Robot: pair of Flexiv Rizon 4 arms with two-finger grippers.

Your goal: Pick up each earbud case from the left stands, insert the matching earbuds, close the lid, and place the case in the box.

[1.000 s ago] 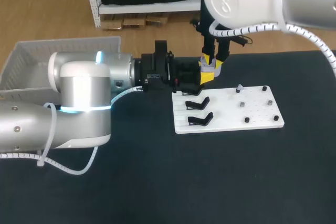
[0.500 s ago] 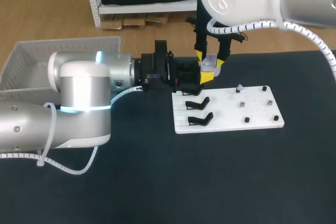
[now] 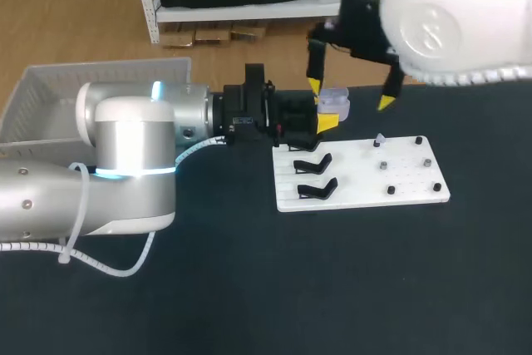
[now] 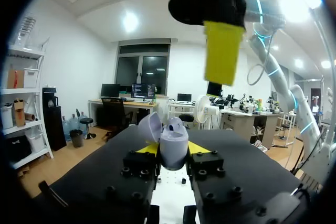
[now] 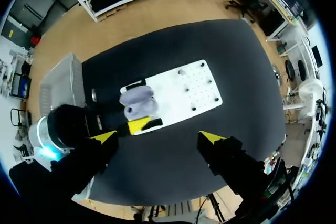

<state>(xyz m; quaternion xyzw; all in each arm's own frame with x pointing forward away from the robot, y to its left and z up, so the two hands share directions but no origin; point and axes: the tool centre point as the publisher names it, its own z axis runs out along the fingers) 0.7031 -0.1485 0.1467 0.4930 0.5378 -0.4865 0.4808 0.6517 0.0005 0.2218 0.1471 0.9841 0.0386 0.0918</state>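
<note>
Lilac case (image 3: 335, 103) in level left hand (image 3: 324, 113), right hand (image 3: 349, 94) wide above

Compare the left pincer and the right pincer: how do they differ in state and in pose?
The left pincer is shut on the open lavender earbud case; the right pincer is wide open and holds nothing. The left pincer lies level, well above the table at the edge of the white board; the right pincer points straight down from above the case. Both have yellow tips.
</note>
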